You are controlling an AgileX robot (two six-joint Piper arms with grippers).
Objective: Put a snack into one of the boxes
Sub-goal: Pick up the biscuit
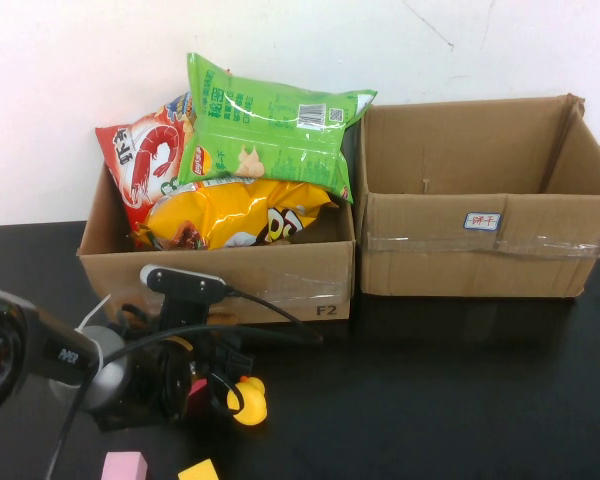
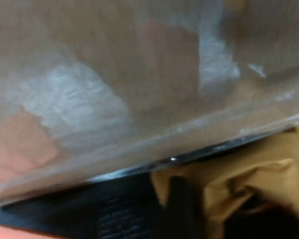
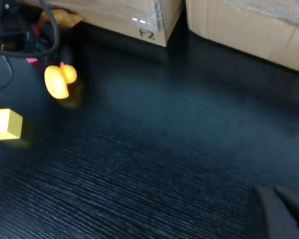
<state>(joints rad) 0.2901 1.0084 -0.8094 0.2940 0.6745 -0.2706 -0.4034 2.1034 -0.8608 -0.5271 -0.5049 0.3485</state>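
The snack is a crumpled tan packet at my left gripper's fingers; a bright green chip bag lies on top of the pile in the left box, with its right end over the rim toward the right box. My left gripper hangs low over the black table just in front of the left box, at the snack, with its fingers closing on it. In the left wrist view the taped cardboard wall is very close. My right gripper is shut and holds nothing, high over the table in front of the boxes.
A red shrimp bag and a yellow chip bag lie under the green chip bag. A yellow rubber duck, a yellow block and a pink block sit by the left arm. The crumpled tan snack lies near the box.
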